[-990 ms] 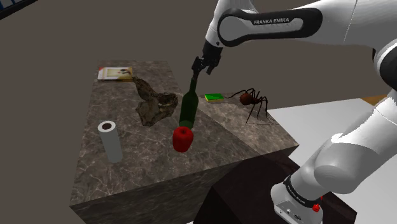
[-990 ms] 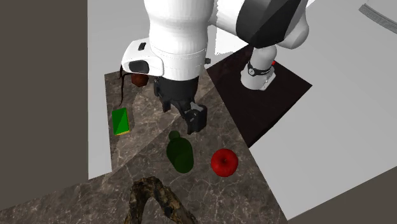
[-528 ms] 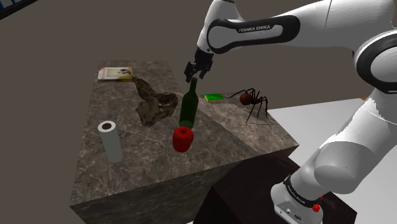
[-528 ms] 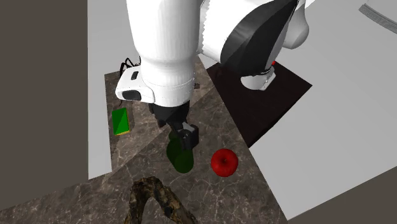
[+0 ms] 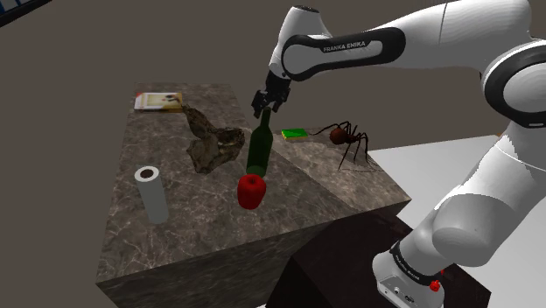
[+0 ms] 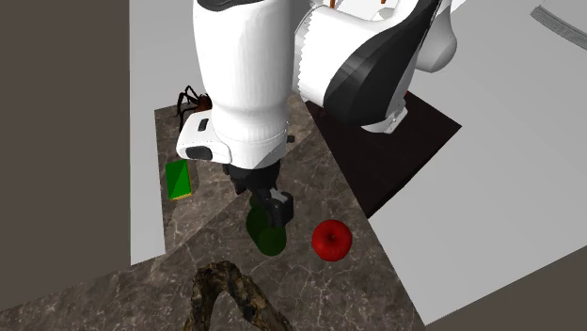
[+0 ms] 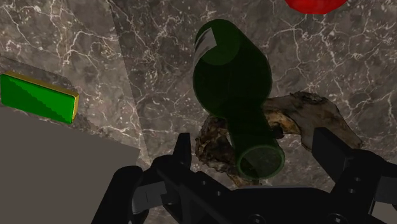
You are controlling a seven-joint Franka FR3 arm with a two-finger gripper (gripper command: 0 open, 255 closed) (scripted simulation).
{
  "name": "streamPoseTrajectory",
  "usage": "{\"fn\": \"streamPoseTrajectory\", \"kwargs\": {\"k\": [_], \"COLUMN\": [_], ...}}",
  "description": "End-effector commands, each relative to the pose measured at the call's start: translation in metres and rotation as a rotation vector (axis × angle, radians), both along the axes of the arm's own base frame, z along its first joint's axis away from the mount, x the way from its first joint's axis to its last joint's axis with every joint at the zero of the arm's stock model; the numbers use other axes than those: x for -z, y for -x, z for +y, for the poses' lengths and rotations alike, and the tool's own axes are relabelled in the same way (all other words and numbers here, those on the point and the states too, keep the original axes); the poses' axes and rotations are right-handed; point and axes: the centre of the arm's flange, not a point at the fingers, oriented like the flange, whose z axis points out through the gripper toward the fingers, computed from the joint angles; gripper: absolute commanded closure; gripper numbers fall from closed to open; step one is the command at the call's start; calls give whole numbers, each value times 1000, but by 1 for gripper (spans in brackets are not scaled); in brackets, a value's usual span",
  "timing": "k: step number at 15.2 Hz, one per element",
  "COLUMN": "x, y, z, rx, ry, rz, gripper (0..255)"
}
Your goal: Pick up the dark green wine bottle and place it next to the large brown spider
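Observation:
The dark green wine bottle [image 5: 257,150] stands upright near the middle of the marble table [image 5: 192,236], just behind a red apple [image 5: 252,191]. My gripper [image 5: 263,101] hangs right over the bottle's top. In the wrist view the bottle [image 7: 232,83] points its mouth up between my fingers, and the gripper [image 7: 257,151] is open, with a gap on each side of the neck. From the second exterior view the gripper [image 6: 275,201] covers the bottle's [image 6: 267,235] neck. The large brown spider [image 5: 346,136] sits on the table's corner toward the shoulder view's right, also visible as spider [image 6: 192,97].
A small green book [image 5: 295,133] lies between bottle and spider. A gnarled brown lump [image 5: 211,141] lies left of the bottle in the shoulder view. A white roll [image 5: 152,194] stands at the shoulder view's left, and a flat book [image 5: 158,101] lies at the far corner. The apple [image 6: 331,240] is close beside the bottle.
The gripper has moved toward the shoulder view's left and now sits directly over the bottle's top. The bottle and other things have not moved.

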Motion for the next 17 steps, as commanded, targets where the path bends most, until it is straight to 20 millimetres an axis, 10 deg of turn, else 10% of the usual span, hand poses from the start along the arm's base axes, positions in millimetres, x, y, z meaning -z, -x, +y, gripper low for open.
{"fn": "streamPoseTrajectory", "kwargs": {"k": [1, 2, 3, 17], "x": [0, 0, 0, -26], "y": [0, 0, 0, 0], "z": [0, 0, 0, 0], "rx": [0, 0, 0, 0], "ry": [0, 0, 0, 0], "rz": [0, 0, 0, 0], "gripper": [0, 0, 255, 255]}}
